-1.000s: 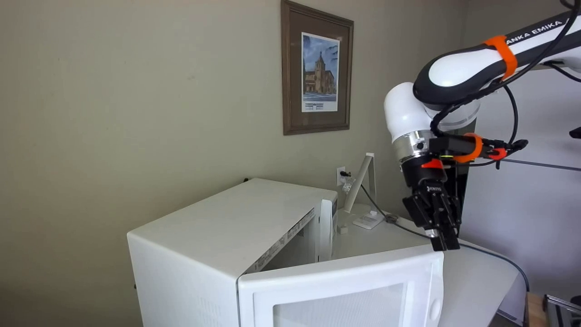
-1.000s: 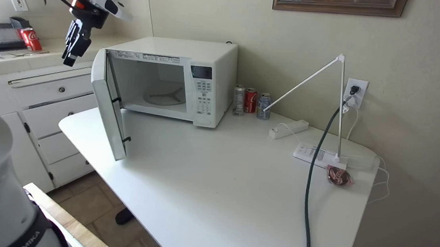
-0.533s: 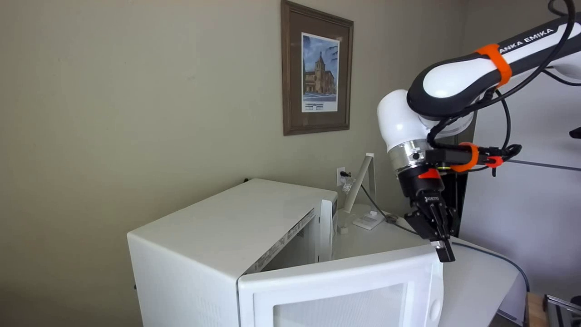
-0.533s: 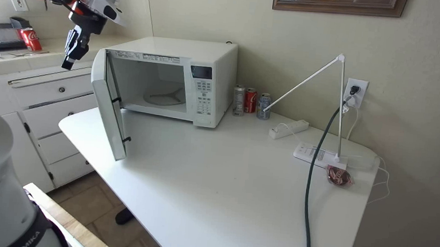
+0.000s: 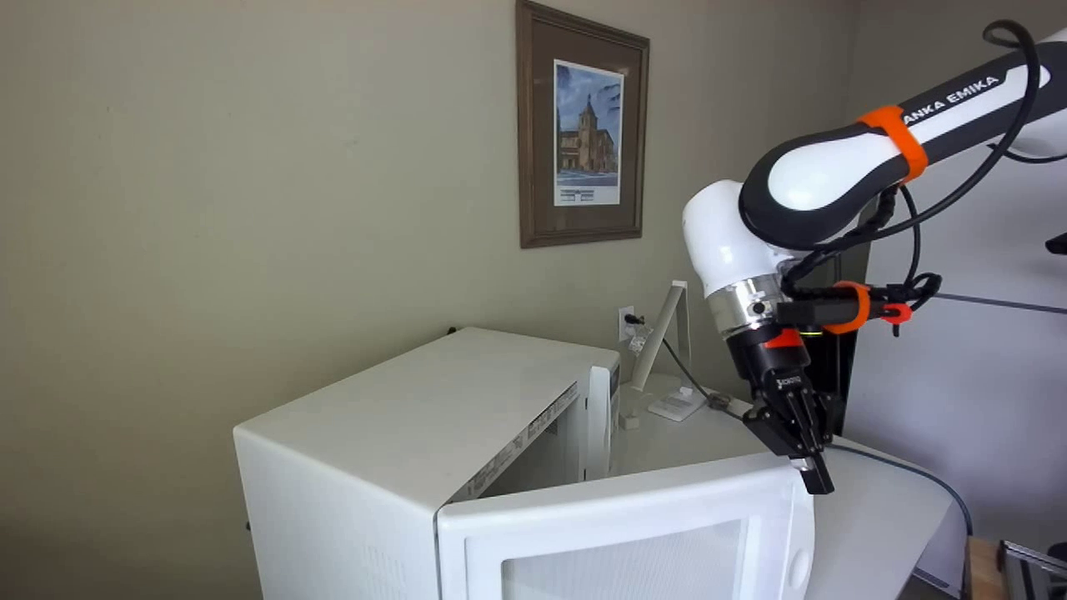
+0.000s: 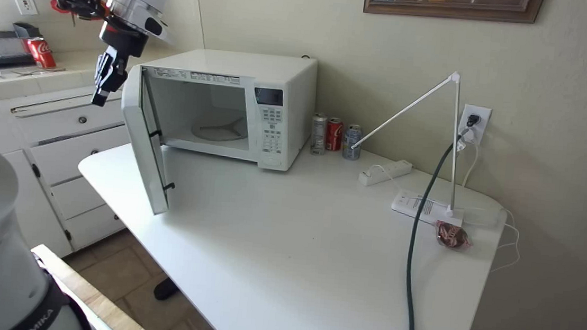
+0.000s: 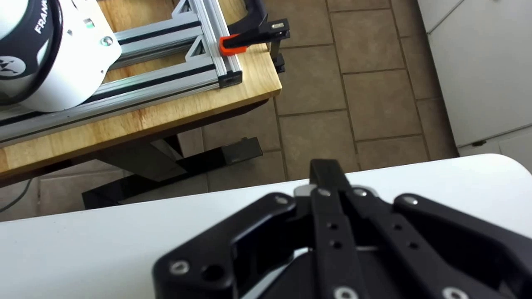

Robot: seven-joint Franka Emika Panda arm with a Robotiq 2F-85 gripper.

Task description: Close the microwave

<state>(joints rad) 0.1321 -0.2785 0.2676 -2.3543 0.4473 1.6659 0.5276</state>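
Note:
The white microwave (image 5: 433, 408) stands on the table with its door (image 5: 621, 567) swung open; the greyish window panel faces the camera in that exterior view. In an exterior view the microwave (image 6: 238, 63) shows its open cavity with the turntable, and the door (image 6: 140, 141) stands out at its left. My gripper (image 5: 818, 481) overlaps the top corner of the door's free end. In an exterior view the gripper (image 6: 99, 98) is left of the door, on its outer side, with a gap in the picture. Contact cannot be told. In the wrist view the gripper (image 7: 326, 168) is shut and empty.
The white table (image 6: 286, 249) carries several cans (image 6: 334, 134), a white lamp (image 6: 454, 147), a power strip (image 6: 420, 207) and a dark green cable (image 6: 411, 260). The wooden robot stand (image 7: 257, 79) is beyond the table edge. A counter (image 6: 79, 64) with drawers is behind.
My gripper has moved down to the door's top corner, and toward the door in both exterior views. It was partly open and has shut. The microwave and its door have not moved.

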